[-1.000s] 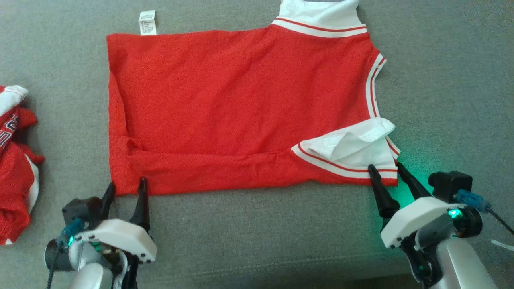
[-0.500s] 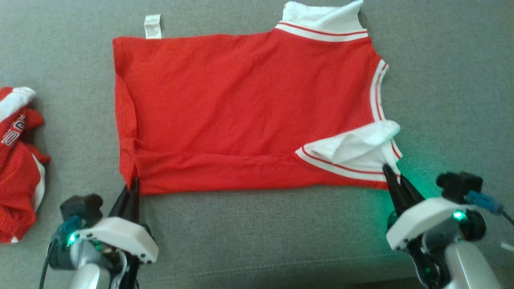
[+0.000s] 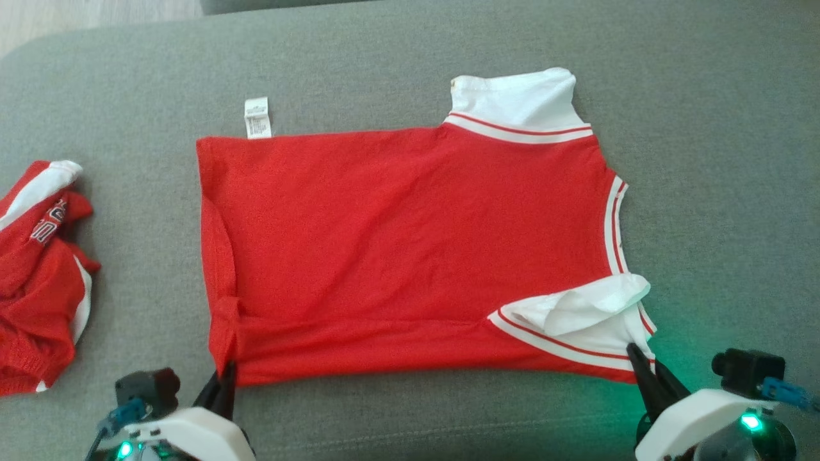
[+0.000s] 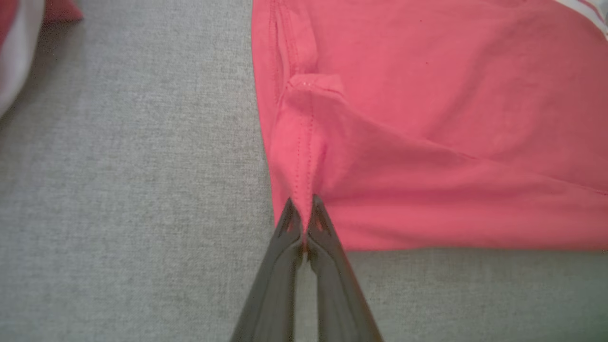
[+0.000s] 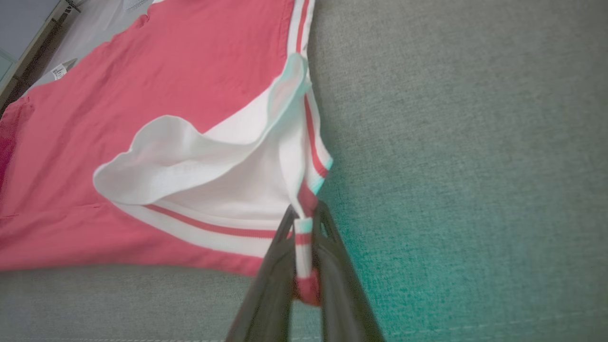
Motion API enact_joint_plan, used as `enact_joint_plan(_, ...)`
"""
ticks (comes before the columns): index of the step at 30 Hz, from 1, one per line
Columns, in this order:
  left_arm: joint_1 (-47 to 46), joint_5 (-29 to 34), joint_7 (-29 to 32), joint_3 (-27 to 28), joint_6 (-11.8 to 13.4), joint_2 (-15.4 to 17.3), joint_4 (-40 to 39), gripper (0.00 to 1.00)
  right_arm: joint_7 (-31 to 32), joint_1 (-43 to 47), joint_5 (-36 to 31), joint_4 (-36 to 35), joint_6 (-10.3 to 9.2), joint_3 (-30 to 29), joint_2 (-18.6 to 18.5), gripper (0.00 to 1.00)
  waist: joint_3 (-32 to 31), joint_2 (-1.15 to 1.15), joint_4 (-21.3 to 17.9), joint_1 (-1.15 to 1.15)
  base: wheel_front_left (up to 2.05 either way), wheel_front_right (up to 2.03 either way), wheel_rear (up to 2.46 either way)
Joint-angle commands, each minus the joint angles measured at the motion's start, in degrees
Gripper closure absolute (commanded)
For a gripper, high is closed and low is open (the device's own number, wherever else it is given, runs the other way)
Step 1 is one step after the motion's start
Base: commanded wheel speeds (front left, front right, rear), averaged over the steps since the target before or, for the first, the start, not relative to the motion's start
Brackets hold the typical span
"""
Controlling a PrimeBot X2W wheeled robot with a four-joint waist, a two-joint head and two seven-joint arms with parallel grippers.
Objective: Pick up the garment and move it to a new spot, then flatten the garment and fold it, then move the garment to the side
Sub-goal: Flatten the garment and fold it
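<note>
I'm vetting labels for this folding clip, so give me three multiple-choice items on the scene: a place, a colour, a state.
1. Where is the crumpled garment, relative to the red jersey? A. robot's left B. robot's right C. on top
2. The armhole trim is: A. blue B. white with a red stripe C. black
3. The left gripper is: A. open B. shut on the jersey's corner C. shut on nothing
Answers: 1 A, it lies at the head view's left edge. 2 B, white bands carry a red line. 3 B, it pinches the hem corner.
</note>
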Motion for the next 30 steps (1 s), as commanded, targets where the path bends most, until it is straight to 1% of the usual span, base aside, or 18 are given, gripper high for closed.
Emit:
enact_joint_plan(1, -0.8, 0.2, -0.2, 2.2, 0.9, 0.8, -1.6, 0.31, 0.0, -0.2, 0.2, -2.6, 0.22, 0.5, -0.2, 0.22, -0.5, 0.00, -0.2, 0.00, 0.00, 0.00, 0.00)
enact_joint_plan(2, -0.8, 0.2, -0.2, 2.2, 0.9, 0.8, -1.6, 0.31, 0.0, -0.2, 0.2, -2.6, 0.22, 0.5, -0.2, 0.22, -0.5, 0.00, -0.2, 0.00, 0.00, 0.00, 0.00)
enact_joint_plan(3, -0.7, 0.5, -0.3, 2.1, 1.2, 0.8, -1.4, 0.00, -0.3, -0.1, 0.1, -3.0, 0.22, 0.5, -0.1, 0.00, -0.7, 0.00, -0.2, 0.00, 0.00, 0.00, 0.00)
enact_joint_plan(5, -0.9, 1.2, -1.0, 1.9, 1.7, 0.7, -1.4, 0.00, -1.5, -0.5, -0.7, -4.1, 0.22, 0.7, 0.0, 0.00, -1.1, 0.00, -0.2, 0.00, 0.00, 0.00, 0.00)
enact_joint_plan(8, -1.7, 3.4, -4.0, 1.8, 2.8, 0.7, -2.5, 0.00, -5.6, -1.8, -3.3, -6.8, 0.22, 0.8, -0.4, 0.00, -1.6, 0.00, -0.3, 0.00, 0.00, 0.00, 0.00)
enact_joint_plan(12, -3.4, 7.6, -9.6, 1.9, 5.0, 1.1, -5.4, 0.00, -11.0, -4.5, -6.6, -11.1, 0.22, 1.1, -0.9, 0.00, -2.2, 0.00, -0.4, 0.00, 0.00, 0.00, 0.00)
enact_joint_plan(15, -4.7, 10.2, -12.5, 1.7, 6.1, 1.5, -8.3, 0.00, -13.3, -6.5, -7.7, -14.1, 0.22, 1.9, -1.2, 0.00, -2.6, 0.00, -0.5, 0.00, 0.00, 0.00, 0.00)
enact_joint_plan(18, -6.2, 11.7, -14.0, 1.4, 6.8, 1.5, -10.8, 0.00, -13.3, -7.7, -8.5, -16.2, 0.22, 2.6, -1.3, 0.00, -2.9, 0.00, -0.5, 0.00, 0.00, 0.00, 0.00)
enact_joint_plan(21, -8.0, 12.4, -14.6, 1.0, 6.9, 1.5, -11.8, 0.00, -12.8, -8.2, -8.8, -17.4, 0.22, 2.8, -1.3, 0.00, -2.8, 0.00, -0.4, 0.00, 0.00, 0.00, 0.00)
enact_joint_plan(26, -9.7, 12.5, -14.4, 0.8, 6.9, 1.6, -11.1, 0.00, -12.4, -8.5, -8.5, -17.9, 0.22, 2.9, -1.1, 0.00, -2.2, 0.00, -0.5, 0.00, 0.00, 0.00, 0.00)
enact_joint_plan(30, -11.9, 12.0, -13.8, 0.2, 6.2, 1.3, -9.8, 0.00, -12.3, -8.7, -8.1, -17.8, 0.22, 2.5, -0.9, 0.00, -0.9, 0.00, -0.2, 0.00, 0.00, 0.00, 0.00)
